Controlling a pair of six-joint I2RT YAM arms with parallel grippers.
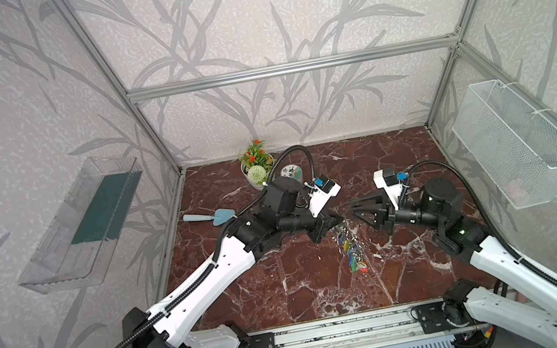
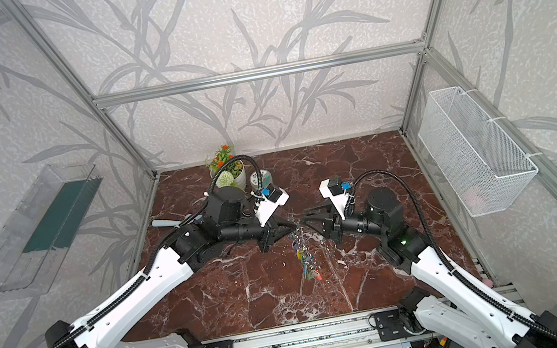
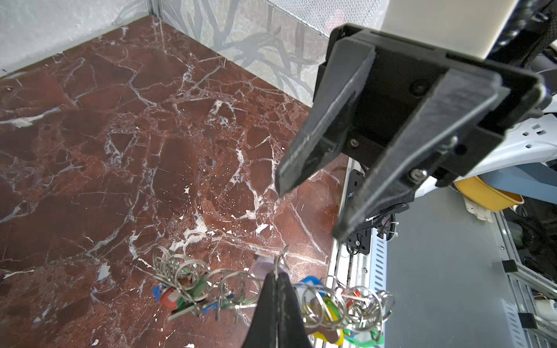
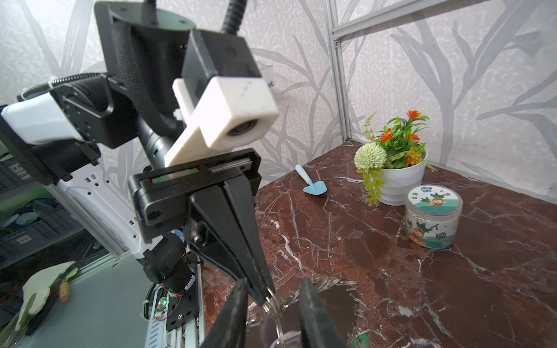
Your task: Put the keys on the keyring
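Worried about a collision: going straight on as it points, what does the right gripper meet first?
Likely the left gripper, shut on the keyring, just ahead of the right gripper; depth is uncertain.

A robot lab cell: aluminium frame (image 1: 289, 68), wallpapered panels (image 1: 278, 8), marble-look tabletop (image 1: 289, 289), mounting rail (image 1: 336, 335).

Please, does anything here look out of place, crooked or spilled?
Only the keyring is unusual: it does not lie flat. The shut left tool pinches just one thin ring of it, and the rest dangles in the air. The right tool stands open nearby, holding nothing. The flowerpot and jar stand upright; nothing is spilled.
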